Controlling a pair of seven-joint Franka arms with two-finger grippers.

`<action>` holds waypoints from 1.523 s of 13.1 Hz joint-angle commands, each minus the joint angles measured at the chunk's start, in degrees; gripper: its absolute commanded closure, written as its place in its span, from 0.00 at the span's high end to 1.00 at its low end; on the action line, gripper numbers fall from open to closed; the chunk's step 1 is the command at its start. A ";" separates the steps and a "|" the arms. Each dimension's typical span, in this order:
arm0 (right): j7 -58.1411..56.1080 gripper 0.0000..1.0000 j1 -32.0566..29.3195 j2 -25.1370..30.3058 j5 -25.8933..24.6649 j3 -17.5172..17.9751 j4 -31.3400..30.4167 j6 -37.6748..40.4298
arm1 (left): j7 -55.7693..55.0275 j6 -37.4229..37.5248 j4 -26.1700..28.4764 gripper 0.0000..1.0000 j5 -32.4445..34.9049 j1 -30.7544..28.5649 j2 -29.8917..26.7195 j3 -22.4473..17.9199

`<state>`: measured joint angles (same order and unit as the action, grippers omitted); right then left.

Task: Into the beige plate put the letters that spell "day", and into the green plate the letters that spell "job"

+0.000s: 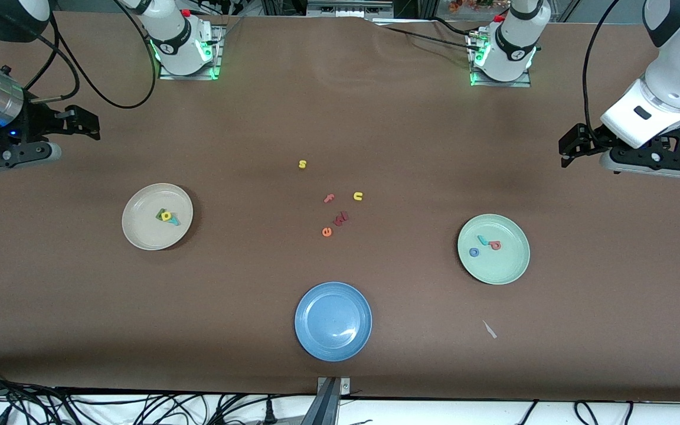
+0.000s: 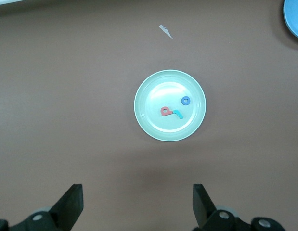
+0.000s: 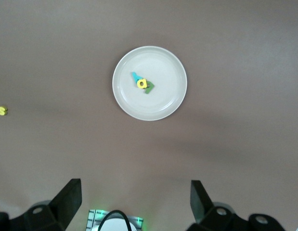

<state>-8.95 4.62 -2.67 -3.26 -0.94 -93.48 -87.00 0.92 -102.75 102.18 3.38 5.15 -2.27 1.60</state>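
The beige plate (image 1: 142, 227) lies toward the right arm's end of the table. In it a yellow "a" (image 1: 166, 216) rests on a dark green letter (image 1: 160, 213) and a teal "y" (image 1: 175, 221). The green plate (image 1: 505, 268) lies toward the left arm's end and holds a teal "j" (image 1: 483, 240), a pinkish-red letter (image 1: 496, 245) and a blue "o" (image 1: 474, 252), the first two touching. My right gripper (image 1: 83, 121) hangs open and empty above bare table near its end. My left gripper (image 1: 570, 144) hangs open and empty likewise, well above the table.
A blue plate (image 1: 316, 307) with nothing in it sits nearest the front camera at mid-table. Loose letters lie in the middle: yellow "s" (image 1: 302, 164), pink "f" (image 1: 329, 198), yellow "u" (image 1: 358, 196), a dark red letter (image 1: 340, 219), orange "e" (image 1: 327, 232). A white scrap (image 1: 489, 329) lies nearer the camera than the green plate.
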 commanded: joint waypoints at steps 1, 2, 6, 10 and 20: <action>-0.37 1.00 -1.28 0.30 0.01 1.03 0.23 -1.24 | 1.36 0.70 -1.45 1.00 -1.97 0.21 0.69 0.07; -0.37 1.00 -1.28 0.30 0.01 1.03 0.23 -1.85 | 1.28 1.05 -1.54 1.00 -2.23 0.21 0.69 0.59; -0.28 1.00 -1.37 0.21 0.01 0.06 0.32 -1.77 | 1.19 1.41 -2.16 1.00 -2.24 0.21 0.77 0.60; -0.37 1.00 -1.19 0.03 0.01 -1.96 0.49 -1.68 | 1.36 1.67 -2.24 1.00 -2.24 0.12 0.77 0.60; -0.37 1.00 -1.28 -0.41 -0.08 -2.05 0.76 -1.86 | 1.45 2.02 -2.24 1.00 -2.24 0.12 0.77 0.60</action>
<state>-8.94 3.83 -2.84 -3.26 -3.18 -93.48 -88.92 0.92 -102.14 101.67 2.30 5.28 -2.16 2.34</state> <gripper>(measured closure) 0.000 0.000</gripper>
